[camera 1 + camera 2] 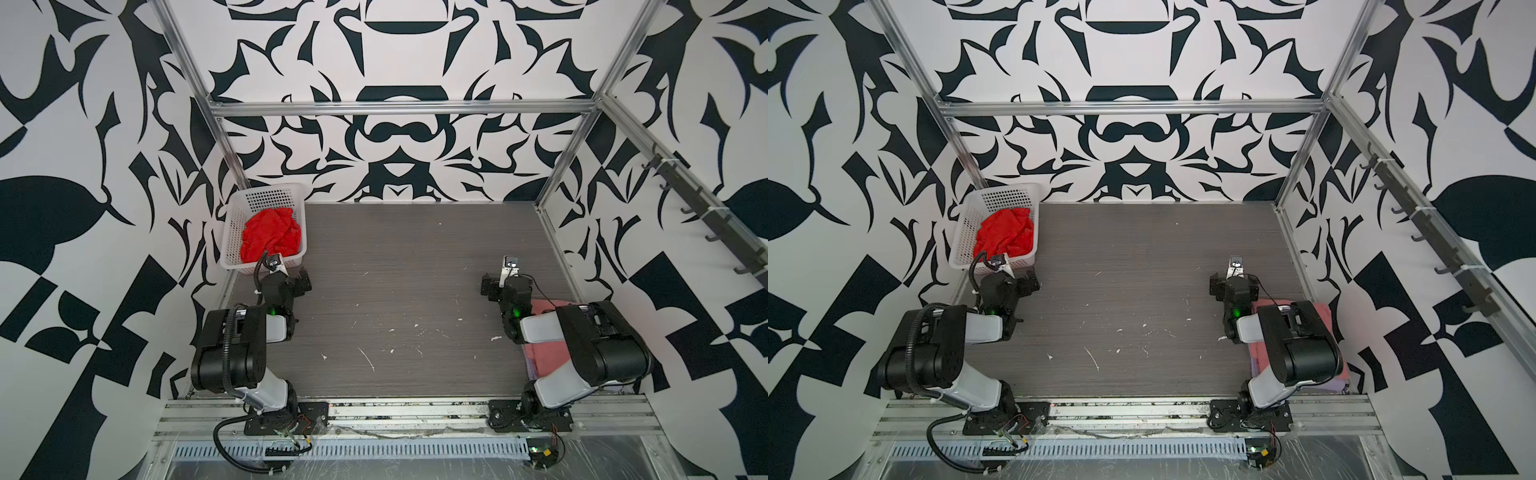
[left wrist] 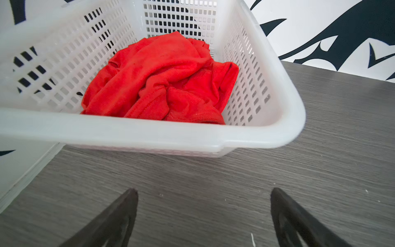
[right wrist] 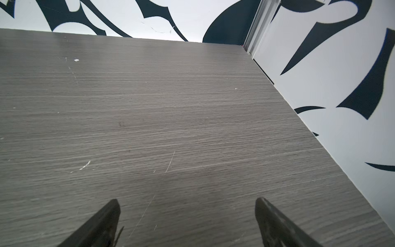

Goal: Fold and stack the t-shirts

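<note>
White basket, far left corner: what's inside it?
One red t-shirt lies crumpled and unfolded in the white basket, covering most of its floor. No other garment shows. Anything beneath the red cloth is covered, so a second shirt under it can't be ruled out.

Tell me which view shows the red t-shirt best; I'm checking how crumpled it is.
The left wrist view: the red t-shirt lies close and crumpled in the basket. Both top views show it small; the right wrist view misses it.
</note>
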### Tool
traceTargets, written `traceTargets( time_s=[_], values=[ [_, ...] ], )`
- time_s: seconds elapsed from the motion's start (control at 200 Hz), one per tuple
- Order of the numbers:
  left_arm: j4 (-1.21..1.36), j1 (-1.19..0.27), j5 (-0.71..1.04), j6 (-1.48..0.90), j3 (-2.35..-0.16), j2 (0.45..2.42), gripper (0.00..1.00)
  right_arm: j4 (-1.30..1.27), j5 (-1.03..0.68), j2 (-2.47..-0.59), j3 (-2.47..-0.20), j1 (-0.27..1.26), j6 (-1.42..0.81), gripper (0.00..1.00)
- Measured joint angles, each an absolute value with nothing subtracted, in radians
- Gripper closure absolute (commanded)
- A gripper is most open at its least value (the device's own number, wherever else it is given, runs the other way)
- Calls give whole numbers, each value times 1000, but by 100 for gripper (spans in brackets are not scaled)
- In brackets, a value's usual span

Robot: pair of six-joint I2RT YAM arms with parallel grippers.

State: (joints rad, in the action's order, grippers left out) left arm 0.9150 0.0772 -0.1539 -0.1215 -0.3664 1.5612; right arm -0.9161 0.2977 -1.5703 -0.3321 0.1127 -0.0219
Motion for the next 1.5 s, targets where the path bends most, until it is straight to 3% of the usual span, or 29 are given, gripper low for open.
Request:
traceTargets(
  time_s=[1.07, 1.16, 1.5],
  values=[
    [915, 77, -152, -118, -366, 1561, 1, -914, 295, -1570, -332, 113, -22, 0],
    [909, 77, -152, -117, -367, 1558, 1, -825, 296, -1537, -355, 113, -22, 0],
    [310, 73, -84, -208, -711, 1225, 1, -337, 212, -1132, -617, 160, -170, 0]
  ],
)
